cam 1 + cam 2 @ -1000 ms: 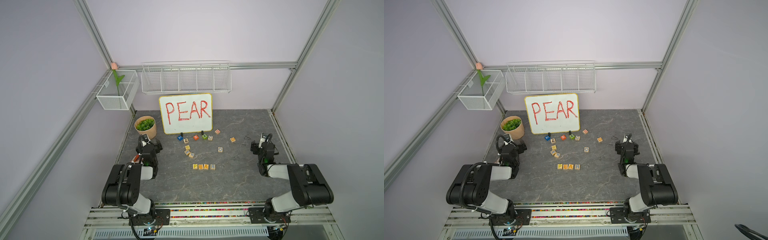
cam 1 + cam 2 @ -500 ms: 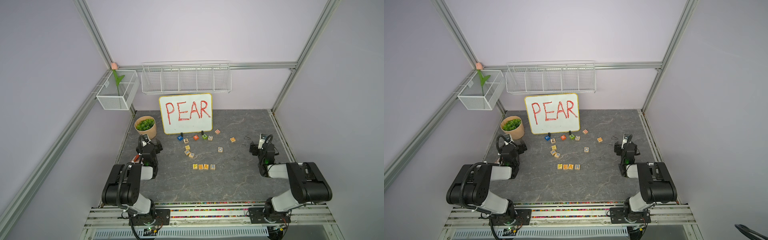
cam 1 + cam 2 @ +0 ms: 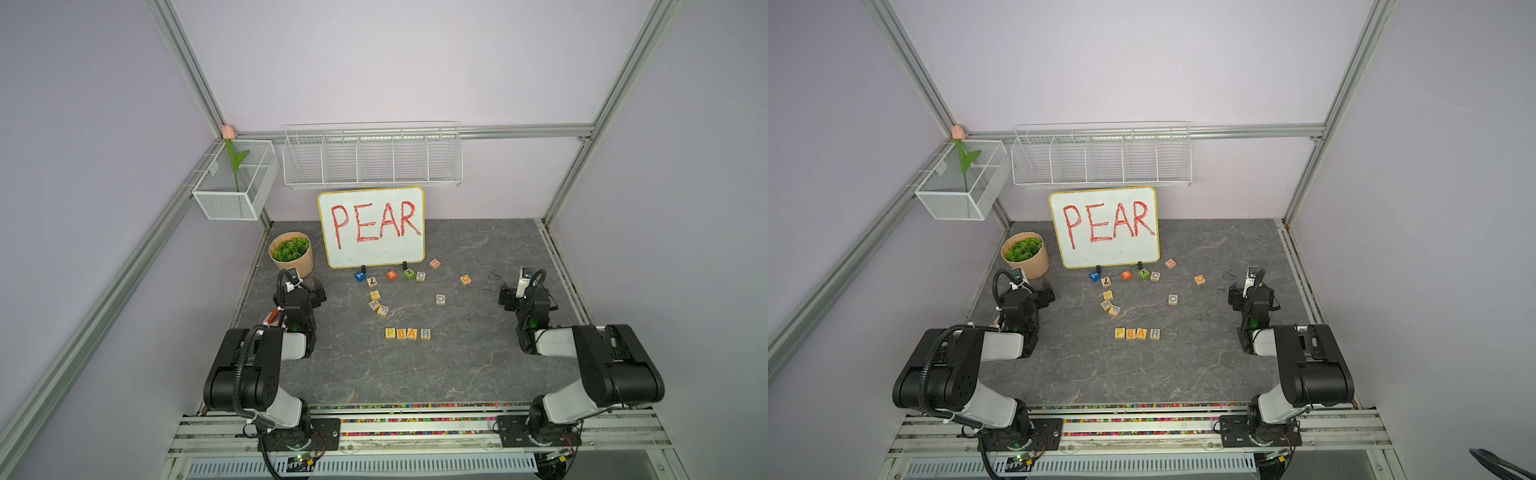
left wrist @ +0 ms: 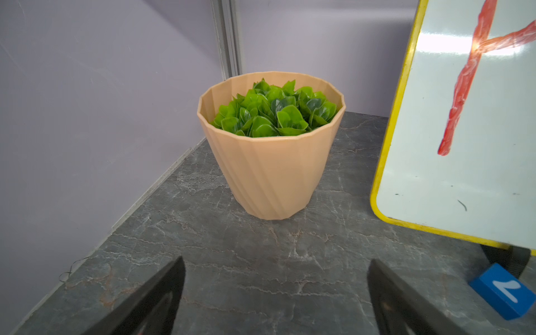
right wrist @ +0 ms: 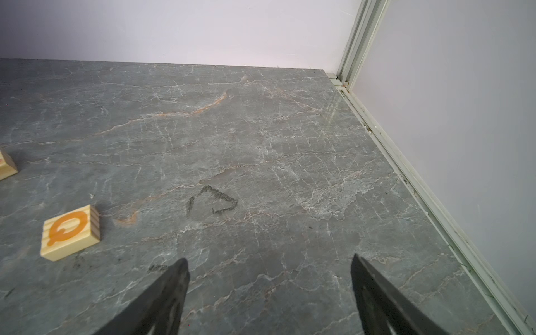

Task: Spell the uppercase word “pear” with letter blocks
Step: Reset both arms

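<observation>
At the left middle of a top view, your left claw stands with its jaws spread and nothing between them. Its wrist view shows bare table and the plant pot ahead. At the right middle, your right claw is likewise spread and empty, facing bare table with one spare block nearby.

From both claws the letter blocks lie inward, toward the lower centre of the frame, between the two arms and well apart from each. They form one row whose long axis runs left to right across the frame, reading P, E, A, R like the whiteboard at upper centre.

Neither claw looks clearly nearer. The R sits a shade apart from the A, so if you tidy it, your right arm faces that end. Otherwise the word looks finished.
</observation>
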You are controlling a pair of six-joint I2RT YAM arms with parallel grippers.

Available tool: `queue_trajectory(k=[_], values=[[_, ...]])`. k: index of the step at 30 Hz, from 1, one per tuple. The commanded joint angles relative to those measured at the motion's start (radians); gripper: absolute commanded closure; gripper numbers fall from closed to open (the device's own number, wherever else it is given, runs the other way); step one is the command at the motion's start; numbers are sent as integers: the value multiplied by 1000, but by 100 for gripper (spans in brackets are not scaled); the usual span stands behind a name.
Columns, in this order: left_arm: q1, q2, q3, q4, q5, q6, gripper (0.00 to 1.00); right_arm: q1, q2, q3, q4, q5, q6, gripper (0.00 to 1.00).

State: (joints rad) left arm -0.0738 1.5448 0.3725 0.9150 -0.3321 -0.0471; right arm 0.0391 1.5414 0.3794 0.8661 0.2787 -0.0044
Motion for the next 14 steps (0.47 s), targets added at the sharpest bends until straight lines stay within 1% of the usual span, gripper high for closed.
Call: queue_trajectory(k=[1,14], values=[[2,9,10,17,11,16,1,-2,-6,-13,45,-9,-9,11],[2,9,10,15,11,16,1,-7,-4,-10,39,-17,-6,11]])
